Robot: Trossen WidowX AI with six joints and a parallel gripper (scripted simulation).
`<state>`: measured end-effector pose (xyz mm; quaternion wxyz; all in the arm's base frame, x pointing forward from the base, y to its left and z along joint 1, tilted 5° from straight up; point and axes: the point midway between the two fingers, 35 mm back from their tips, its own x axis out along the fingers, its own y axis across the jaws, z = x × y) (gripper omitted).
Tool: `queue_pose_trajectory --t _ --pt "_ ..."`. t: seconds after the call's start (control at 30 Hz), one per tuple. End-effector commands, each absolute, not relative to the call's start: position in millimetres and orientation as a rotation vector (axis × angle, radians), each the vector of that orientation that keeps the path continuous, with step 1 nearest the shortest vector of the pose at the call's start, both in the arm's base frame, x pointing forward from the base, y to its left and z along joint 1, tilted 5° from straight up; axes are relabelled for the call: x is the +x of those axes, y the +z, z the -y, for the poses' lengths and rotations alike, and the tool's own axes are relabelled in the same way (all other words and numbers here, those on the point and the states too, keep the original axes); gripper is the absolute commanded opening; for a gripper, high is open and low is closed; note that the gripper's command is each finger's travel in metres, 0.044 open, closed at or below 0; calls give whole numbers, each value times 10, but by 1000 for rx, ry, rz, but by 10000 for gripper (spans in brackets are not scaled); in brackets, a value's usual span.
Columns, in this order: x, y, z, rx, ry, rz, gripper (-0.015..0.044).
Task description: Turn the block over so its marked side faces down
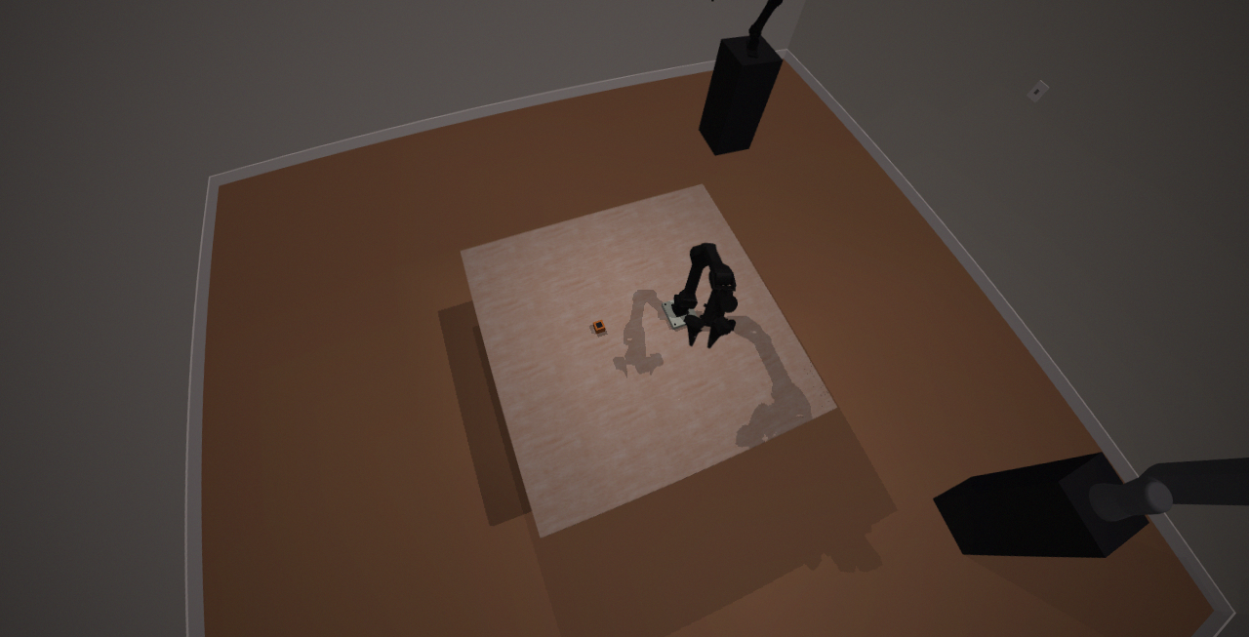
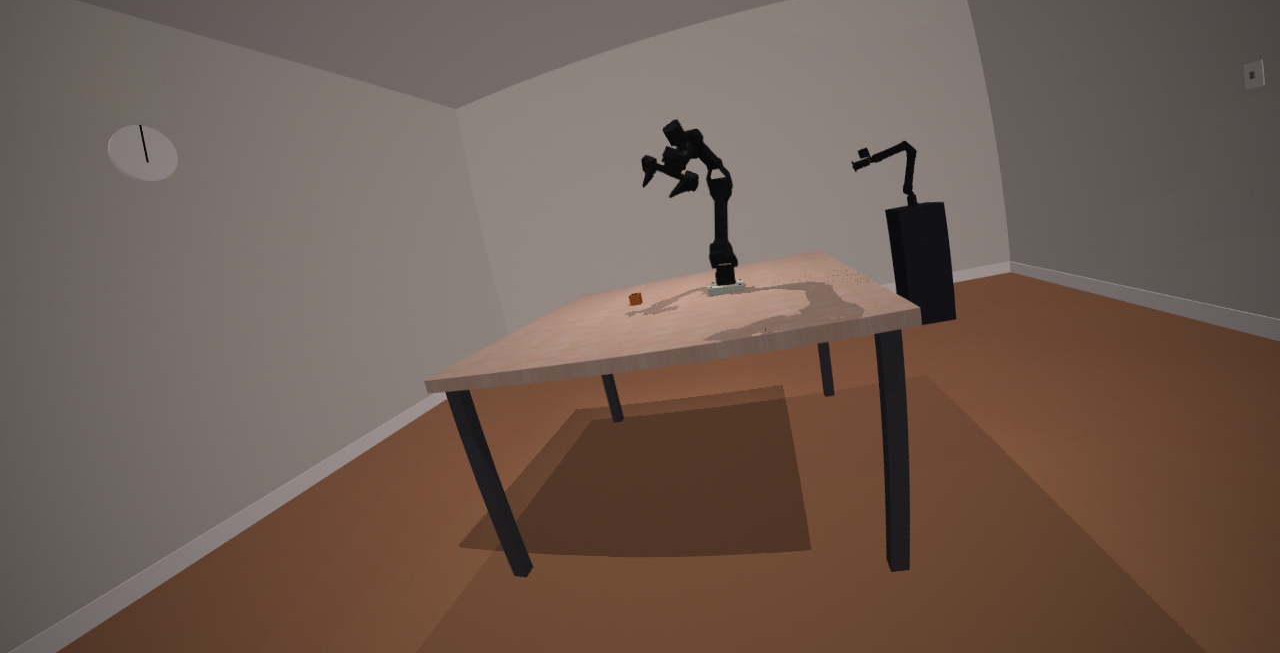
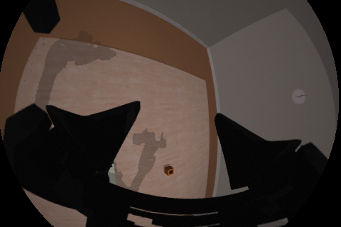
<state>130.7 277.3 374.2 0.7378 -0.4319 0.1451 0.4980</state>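
The small orange block (image 1: 598, 327) (image 2: 635, 298) (image 3: 168, 170) rests on the table (image 1: 558, 458) (image 2: 537, 344) (image 3: 177, 85). Its dark square mark shows on the top face in the top view and in the wrist view. My gripper (image 1: 702, 344) (image 2: 659, 190) (image 3: 178, 111) is open and empty, with its fingers wide apart. It hangs high above the table, well away from the block. In the wrist view the block lies low in the picture, below the level of the fingertips. The underside of the block is hidden.
The arm's pale base plate (image 1: 670, 315) (image 2: 725, 289) is on the table, to the right of the block in the top and exterior views. A second arm stands on a black pedestal (image 1: 741, 96) (image 2: 921, 259) off the table. Another black pedestal (image 1: 1017, 511) is at the lower right in the top view.
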Motion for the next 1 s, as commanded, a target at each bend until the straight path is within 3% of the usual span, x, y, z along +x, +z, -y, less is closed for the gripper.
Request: queue_pose_trajectory --t 0.0,0.33,0.57,0.97 --pt "1806 3418 -2716 -903 964 -514 440" --pt "2796 2667 -2192 -797 720 -895 440" --pt "3430 2046 -1386 -621 502 -1181 440" --pt "3750 1031 247 -70 44 -1602 440"
